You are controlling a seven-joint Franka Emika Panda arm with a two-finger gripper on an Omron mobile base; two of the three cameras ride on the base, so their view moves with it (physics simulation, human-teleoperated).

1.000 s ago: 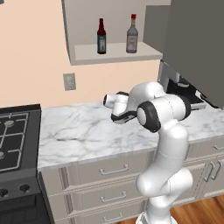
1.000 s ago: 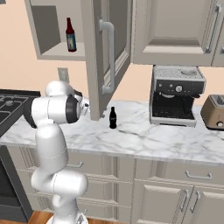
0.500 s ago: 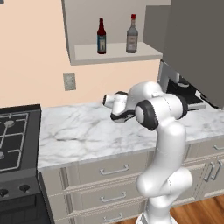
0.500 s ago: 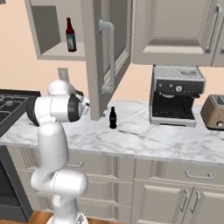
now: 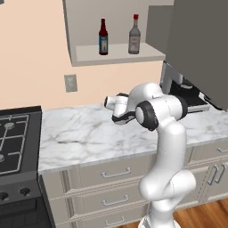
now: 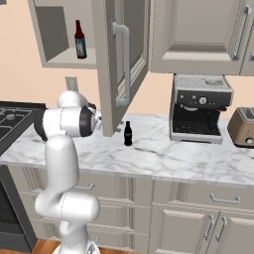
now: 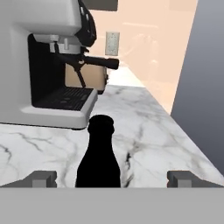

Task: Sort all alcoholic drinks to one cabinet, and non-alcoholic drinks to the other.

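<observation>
I noted little change over the last second: my end effector (image 7: 111, 179) stayed wide, empty, framing the cola bottle (image 7: 99, 153) at lower centre, standing on the counter (image 7: 148, 135), ungrasped.

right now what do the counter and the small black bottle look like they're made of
Counter: polished marble by the look, white with grey veins and a soft sheen, though it could be an imitation. Small black bottle: opaque black, smooth, either dark glass or plastic; nothing here settles which.
</observation>
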